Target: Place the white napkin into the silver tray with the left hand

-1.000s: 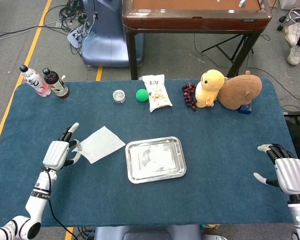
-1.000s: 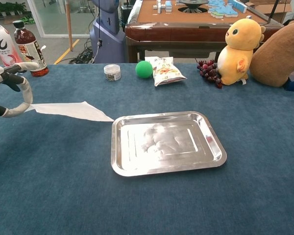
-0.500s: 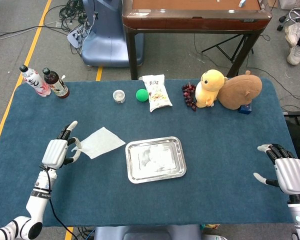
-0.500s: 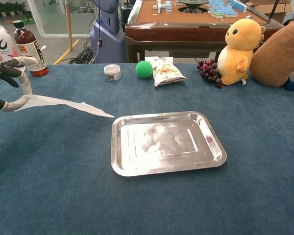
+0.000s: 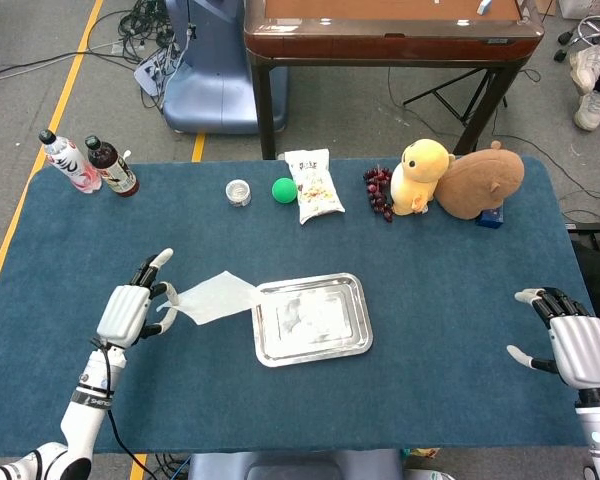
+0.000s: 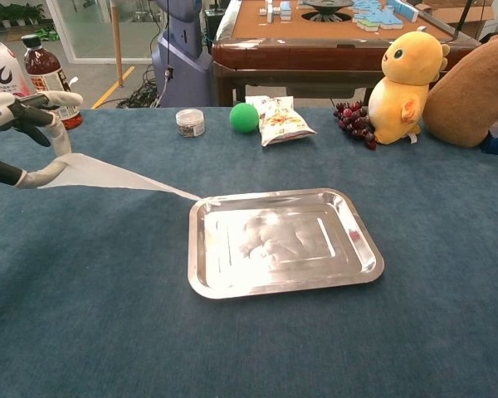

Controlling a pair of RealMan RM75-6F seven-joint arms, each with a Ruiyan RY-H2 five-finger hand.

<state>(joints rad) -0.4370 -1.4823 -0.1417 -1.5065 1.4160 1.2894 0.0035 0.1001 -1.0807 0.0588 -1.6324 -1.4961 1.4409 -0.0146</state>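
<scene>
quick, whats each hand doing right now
Left hand: holding the white napkin by one edge, its far corner at the silver tray.
Right hand: open, holding nothing.

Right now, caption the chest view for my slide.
Left hand holds the napkin, its far corner reaching the tray rim.

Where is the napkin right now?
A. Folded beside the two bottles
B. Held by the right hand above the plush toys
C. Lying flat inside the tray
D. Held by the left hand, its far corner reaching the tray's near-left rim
D: the left hand pinches one end of the napkin, lifted off the table, while its far corner meets the rim of the tray.
</scene>
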